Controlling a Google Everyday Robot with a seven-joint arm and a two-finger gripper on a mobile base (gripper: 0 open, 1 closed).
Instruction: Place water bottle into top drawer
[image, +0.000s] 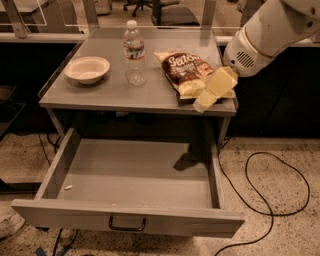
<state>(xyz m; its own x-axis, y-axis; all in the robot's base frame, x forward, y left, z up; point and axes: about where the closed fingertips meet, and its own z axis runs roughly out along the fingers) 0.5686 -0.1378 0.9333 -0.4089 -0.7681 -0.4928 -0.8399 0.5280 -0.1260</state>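
The water bottle (134, 52) stands upright on the tabletop (100, 95), right of the bowl (87, 69) and above the open top drawer (135, 175). The gripper (201, 104) hangs empty at the chip bag's (185, 70) near corner, and I cannot tell how far its jaws are parted. It should clear the bag leftward and grasp the bottle mid-body, level.

Clear plastic water bottle (134, 52); smooth hand (200, 105) over glossy bag (186, 69)

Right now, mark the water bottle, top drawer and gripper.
water bottle (134, 52): camera view, on its label band, standing on the tabletop (110, 92).
top drawer (135, 170): camera view, bare floor of the open drawer.
gripper (201, 104): camera view, its tip, at the tabletop's right front edge, by the chip bag (187, 70).
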